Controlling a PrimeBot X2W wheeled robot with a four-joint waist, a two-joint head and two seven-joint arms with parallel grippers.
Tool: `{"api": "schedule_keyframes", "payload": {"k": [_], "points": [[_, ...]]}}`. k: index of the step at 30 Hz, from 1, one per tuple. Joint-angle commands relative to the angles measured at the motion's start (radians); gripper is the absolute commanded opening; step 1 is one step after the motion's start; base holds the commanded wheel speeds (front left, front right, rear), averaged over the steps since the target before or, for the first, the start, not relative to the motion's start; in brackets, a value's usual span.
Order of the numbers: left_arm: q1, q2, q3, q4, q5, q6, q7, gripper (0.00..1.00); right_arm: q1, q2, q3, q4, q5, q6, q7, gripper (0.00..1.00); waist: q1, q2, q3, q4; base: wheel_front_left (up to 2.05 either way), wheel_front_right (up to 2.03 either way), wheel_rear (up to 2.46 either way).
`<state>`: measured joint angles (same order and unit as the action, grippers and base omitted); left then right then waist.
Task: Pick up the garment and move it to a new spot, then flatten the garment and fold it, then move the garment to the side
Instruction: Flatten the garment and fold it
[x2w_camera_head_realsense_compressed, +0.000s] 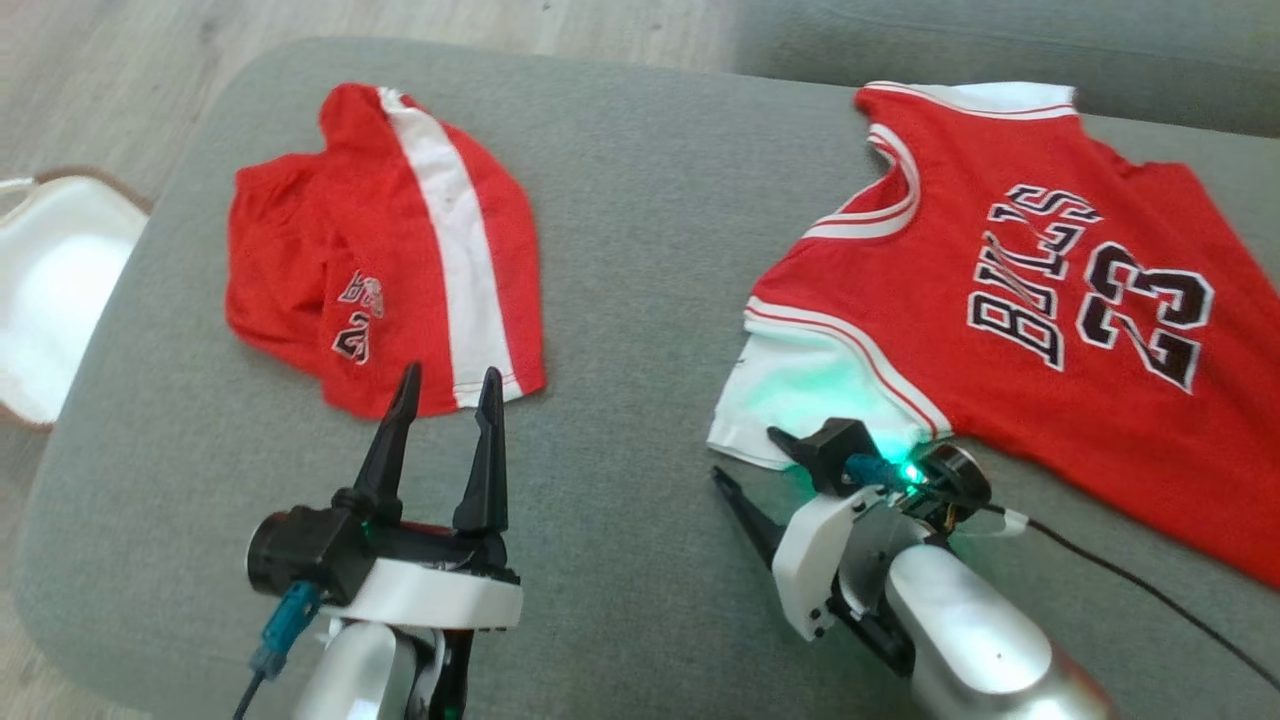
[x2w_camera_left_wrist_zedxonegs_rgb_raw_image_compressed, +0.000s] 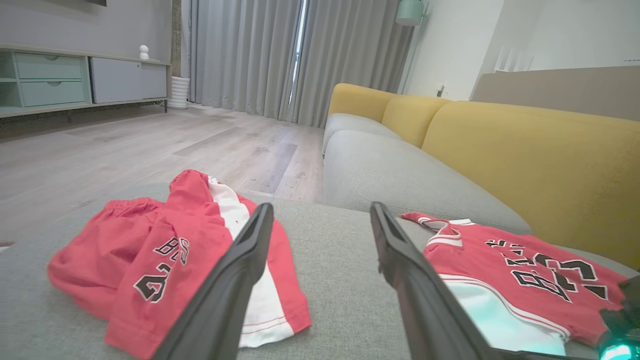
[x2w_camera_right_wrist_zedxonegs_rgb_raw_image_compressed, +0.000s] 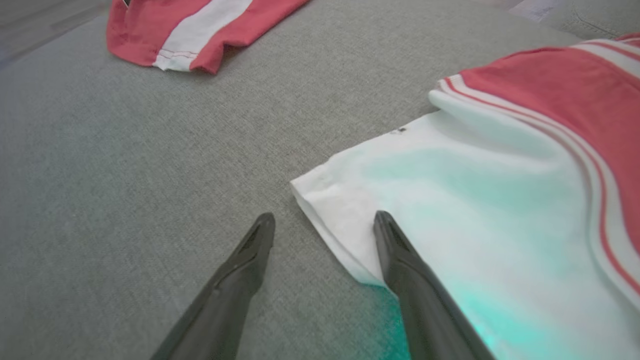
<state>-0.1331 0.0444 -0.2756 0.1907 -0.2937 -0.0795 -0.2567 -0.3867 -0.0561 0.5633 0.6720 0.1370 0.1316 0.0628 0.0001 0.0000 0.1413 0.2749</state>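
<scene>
Two red garments lie on a grey cushion (x2w_camera_head_realsense_compressed: 620, 250). A jersey (x2w_camera_head_realsense_compressed: 1040, 290) printed with "23" is spread at the right, its white lower corner (x2w_camera_right_wrist_zedxonegs_rgb_raw_image_compressed: 350, 210) toward me. Crumpled red shorts (x2w_camera_head_realsense_compressed: 380, 270) with a white stripe lie at the left. My right gripper (x2w_camera_head_realsense_compressed: 745, 452) is open, tilted down at the jersey's white corner. In the right wrist view (x2w_camera_right_wrist_zedxonegs_rgb_raw_image_compressed: 324, 216) one finger lies over that corner and the other over bare cushion, the hem between them. My left gripper (x2w_camera_head_realsense_compressed: 449, 385) is open and empty, just short of the shorts' hem (x2w_camera_left_wrist_zedxonegs_rgb_raw_image_compressed: 265, 325).
The cushion's rounded edge runs along the left and top of the head view. A white seat (x2w_camera_head_realsense_compressed: 50, 290) stands on the floor at the left. A yellow sofa back (x2w_camera_left_wrist_zedxonegs_rgb_raw_image_compressed: 525, 150) rises behind. A black cable (x2w_camera_head_realsense_compressed: 1130, 580) trails from my right wrist.
</scene>
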Motion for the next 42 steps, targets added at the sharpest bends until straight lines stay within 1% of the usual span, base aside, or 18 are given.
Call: {"api": "schedule_keyframes", "payload": {"k": [1, 8, 9, 10, 11, 15, 21, 25, 26, 27, 31, 35, 38, 42], "points": [[-0.043, 0.006, 0.025, -0.029, -0.007, 0.003, -0.005, 1.0, -0.04, 0.006, 0.012, -0.007, -0.009, -0.001, -0.013, 1.0, -0.0001, 0.0, 0.008, 0.014, 0.0, 0.0, 0.0], [-0.043, 0.006, 0.019, -0.035, -0.013, 0.007, -0.005, 1.0, -0.086, 0.006, 0.018, 0.083, -0.02, -0.001, -0.041, 1.0, -0.0001, 0.0, 0.023, 0.03, 0.0, 0.0, 0.0], [-0.044, 0.006, 0.018, -0.036, -0.015, 0.008, -0.005, 1.0, -0.092, 0.006, 0.021, 0.095, -0.019, -0.001, -0.038, 0.91, -0.0001, 0.0, 0.026, 0.03, 0.0, 0.0, 0.0], [-0.045, 0.006, 0.017, -0.037, -0.016, 0.009, -0.005, 1.0, -0.097, 0.006, 0.023, 0.104, -0.017, -0.001, -0.036, 0.39, -0.0001, 0.0, 0.029, 0.031, 0.0, 0.0, 0.0], [-0.046, 0.006, 0.016, -0.038, -0.017, 0.009, -0.005, 1.0, -0.103, 0.006, 0.025, 0.112, -0.014, -0.001, -0.037, 0.0, -0.0001, 0.0, 0.031, 0.031, 0.0, 0.0, 0.0], [-0.053, 0.006, 0.015, -0.036, -0.02, 0.01, -0.005, 1.0, -0.121, 0.006, 0.041, 0.1, 0.022, -0.001, -0.081, 0.0, -0.0001, 0.0, 0.035, 0.03, 0.0, 0.0, 0.0], [-0.057, 0.006, 0.021, -0.03, -0.017, 0.009, -0.005, 1.0, -0.138, 0.006, 0.145, 0.031, 0.122, -0.001, -0.169, 0.0, -0.0001, 0.0, 0.03, 0.021, 0.0, 0.0, 0.0], [-0.055, 0.006, 0.025, -0.028, -0.014, 0.008, -0.005, 1.0, -0.145, 0.006, 0.212, 0.031, 0.17, -0.001, -0.179, 0.0, -0.0001, 0.0, 0.025, 0.01, 0.0, 0.0, 0.0], [-0.054, 0.006, 0.027, -0.028, -0.012, 0.008, -0.005, 1.0, -0.149, 0.006, 0.22, 0.039, 0.171, -0.001, -0.181, 0.33, -0.0001, 0.0, 0.024, 0.006, 0.0, 0.0, 0.0], [-0.053, 0.006, 0.028, -0.028, -0.011, 0.008, -0.005, 1.0, -0.149, 0.006, 0.223, 0.047, 0.178, -0.001, -0.185, 1.0, -0.0001, 0.0, 0.021, 0.001, 0.0, 0.0, 0.0], [-0.049, 0.006, 0.035, -0.029, -0.006, 0.008, -0.005, 1.0, -0.148, 0.006, 0.216, 0.055, 0.196, -0.001, -0.206, 1.0, -0.0001, 0.0, 0.015, -0.019, 0.0, 0.0, 0.0], [-0.04, 0.006, 0.05, -0.031, 0.004, 0.007, -0.005, 1.0, -0.133, 0.006, 0.138, 0.058, 0.193, -0.001, -0.253, 1.0, -0.0001, 0.0, -0.002, -0.058, 0.0, 0.0, 0.0], [-0.031, 0.006, 0.062, -0.033, 0.009, 0.005, -0.005, 1.0, -0.104, 0.005, 0.022, 0.058, 0.155, -0.001, -0.285, 1.0, -0.0001, 0.0, -0.02, -0.096, 0.0, 0.0, 0.0], [-0.01, 0.006, 0.076, -0.036, 0.015, 0.004, -0.005, 1.0, -0.026, -0.015, -0.197, 0.016, 0.066, -0.001, -0.314, 1.0, -0.0001, 0.0, -0.048, -0.15, 0.0, 0.0, 0.0]]}}
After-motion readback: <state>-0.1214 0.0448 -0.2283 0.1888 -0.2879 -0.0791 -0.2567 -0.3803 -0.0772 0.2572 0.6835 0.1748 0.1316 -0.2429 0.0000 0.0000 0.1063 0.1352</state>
